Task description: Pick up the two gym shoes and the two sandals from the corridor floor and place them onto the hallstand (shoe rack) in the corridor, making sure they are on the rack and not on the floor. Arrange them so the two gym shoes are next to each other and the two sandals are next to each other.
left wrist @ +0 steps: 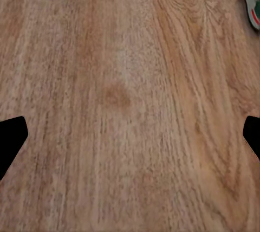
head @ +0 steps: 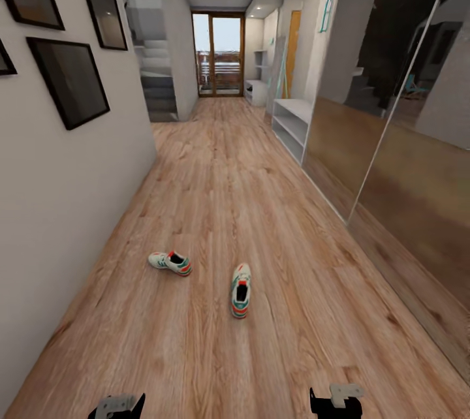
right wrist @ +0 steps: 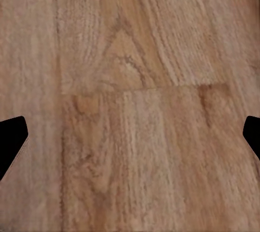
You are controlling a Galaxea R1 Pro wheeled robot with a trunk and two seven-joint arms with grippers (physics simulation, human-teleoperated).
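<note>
gym shoes [head: 170, 263] [head: 240, 290] apart on corridor floor [head: 261, 223]

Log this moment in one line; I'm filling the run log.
stage: approach | gym shoes: apart on corridor floor | left gripper: open | right gripper: open | hallstand: ahead right

Gym shoes [head: 170, 263] cream-white w/ green stripes, red patches; corridor floor [head: 261, 223] lt brown wood-grain; hallstand [head: 292, 120] pale grey.
</note>
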